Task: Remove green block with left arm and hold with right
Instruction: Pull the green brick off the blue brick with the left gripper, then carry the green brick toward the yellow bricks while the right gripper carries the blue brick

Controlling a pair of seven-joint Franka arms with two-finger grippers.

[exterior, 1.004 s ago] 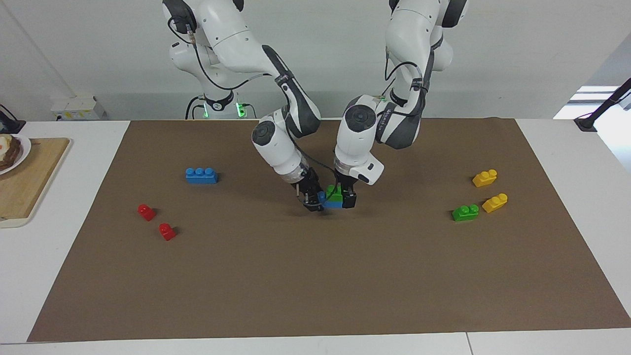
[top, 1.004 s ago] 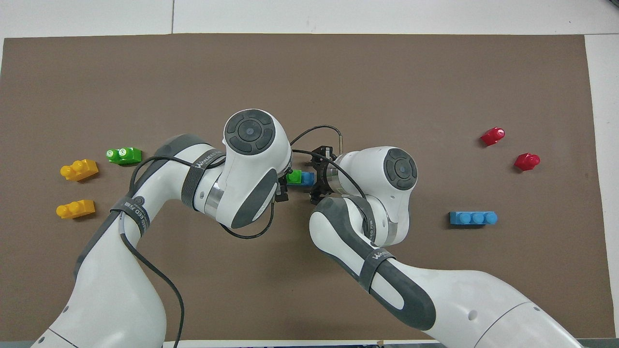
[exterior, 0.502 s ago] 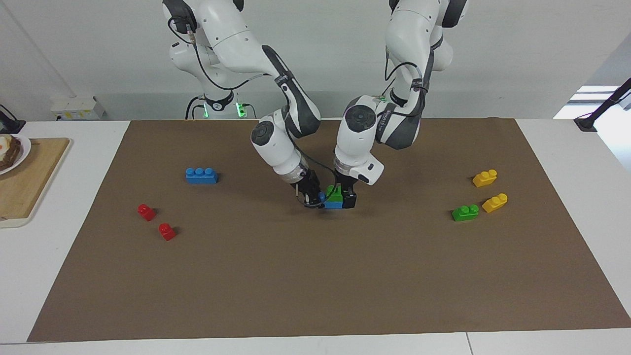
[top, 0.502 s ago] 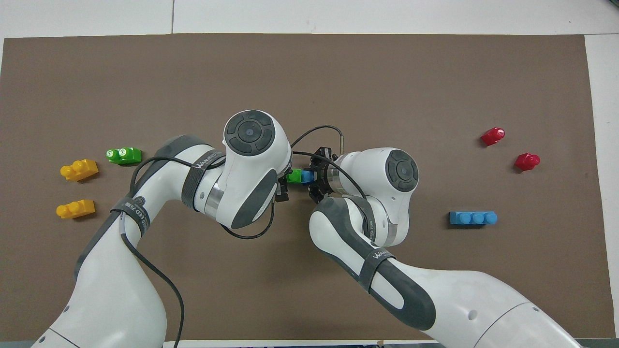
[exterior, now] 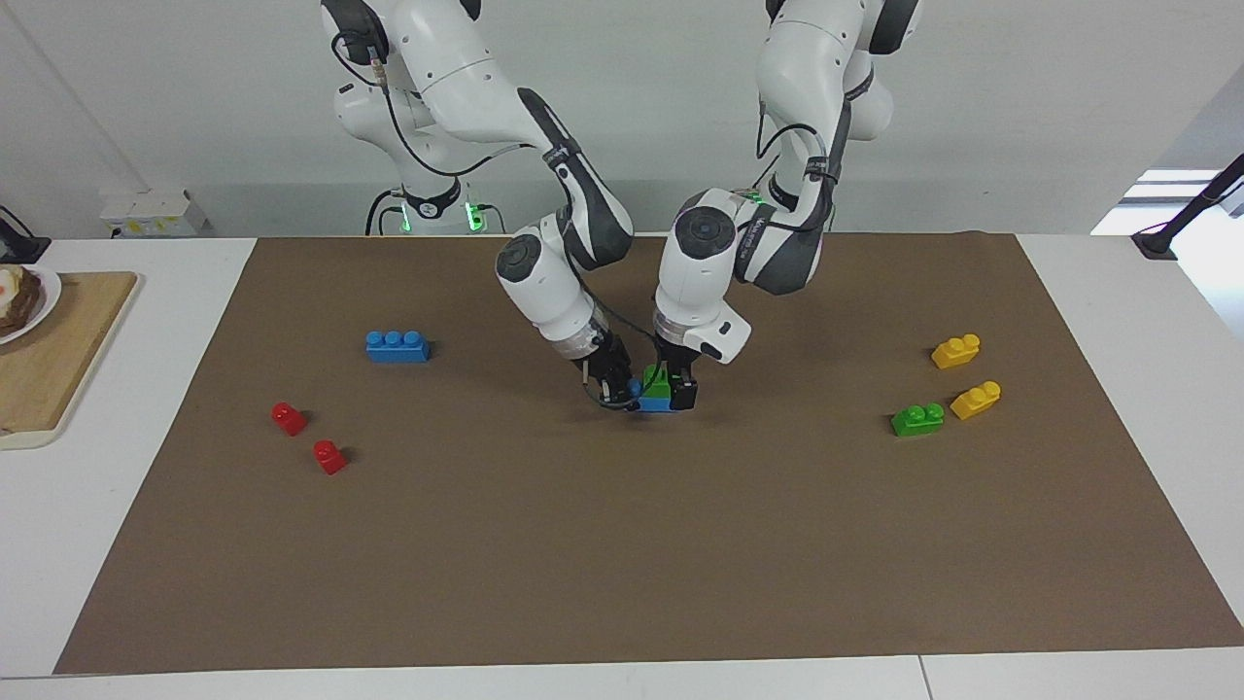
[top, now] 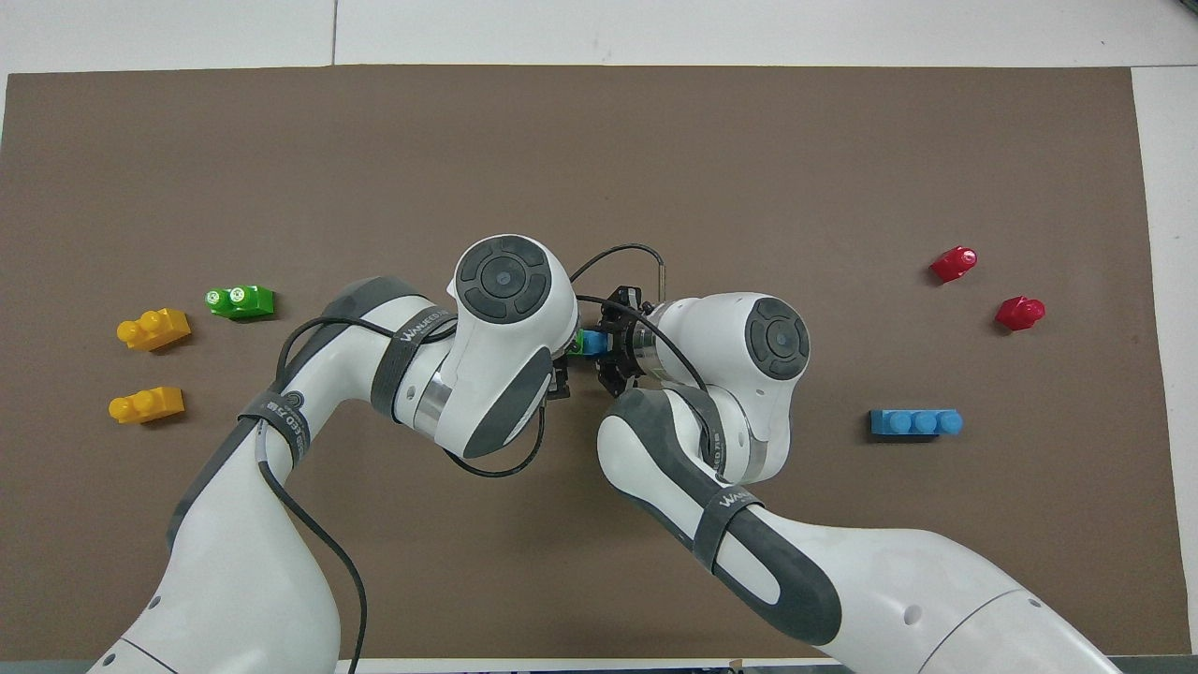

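Note:
The green block (exterior: 659, 383) sits pressed onto a short blue brick (exterior: 653, 403) at the middle of the brown mat (exterior: 622, 544). My left gripper (exterior: 672, 389) comes down from above and is starting to close over the green block. My right gripper (exterior: 619, 391) comes in tilted from the right arm's end and is shut on the blue brick's end. In the overhead view only slivers of the green block (top: 577, 344) and the blue brick (top: 593, 342) show between the two wrists, beside the right gripper (top: 610, 343). The left gripper is hidden under its wrist there.
A second green brick (exterior: 917, 419) and two yellow bricks (exterior: 955, 351) (exterior: 976, 400) lie toward the left arm's end. A blue three-stud brick (exterior: 397, 346) and two red pieces (exterior: 289, 418) (exterior: 329, 456) lie toward the right arm's end. A wooden board (exterior: 49, 369) lies off the mat.
The left wrist has shifted slightly over the stacked bricks. The left wrist now covers more of the green block from above. The bricks have stayed where they were.

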